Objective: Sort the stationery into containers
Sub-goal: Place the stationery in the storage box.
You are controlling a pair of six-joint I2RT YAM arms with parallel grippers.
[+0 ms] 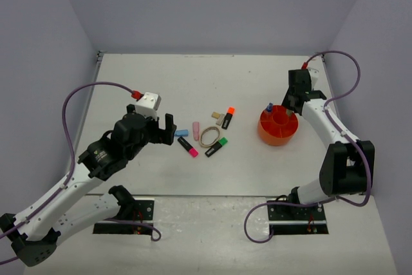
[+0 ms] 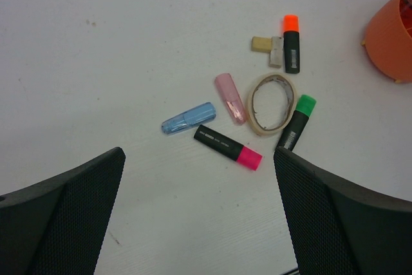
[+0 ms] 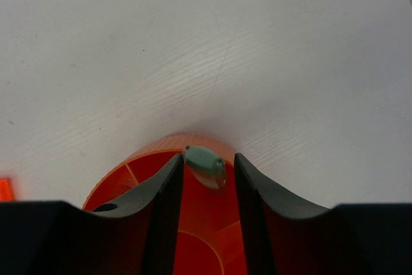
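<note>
Gripping pastel green plastic highlighter (image 3: 205, 163) in right jaws above low round orange plastic pot (image 3: 122, 181). Holding left jaws spread, empty, near black pink-ended highlighter (image 2: 228, 147) on white counter (image 2: 96, 62).

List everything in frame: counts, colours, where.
black highlighters: 3, ends orange, green, pink; loose cluster mid-table
pastel highlighters: 3, pink and blue in the cluster; green between the right gripper's fingers over the pot, grip unclear
masking tape roll: 1, tan, between pastel pink and green-ended
small blocks: 2, tan and pale grey, touching, beside orange-ended
pot: 1, orange, inner dividers, right of cluster
pen: 1, blue end showing, sticking out of pot
table: 1, white
cables: 2, purple, one per arm
left gripper: 1, black, open, left of cluster
right gripper: 1, black, over pot
</note>
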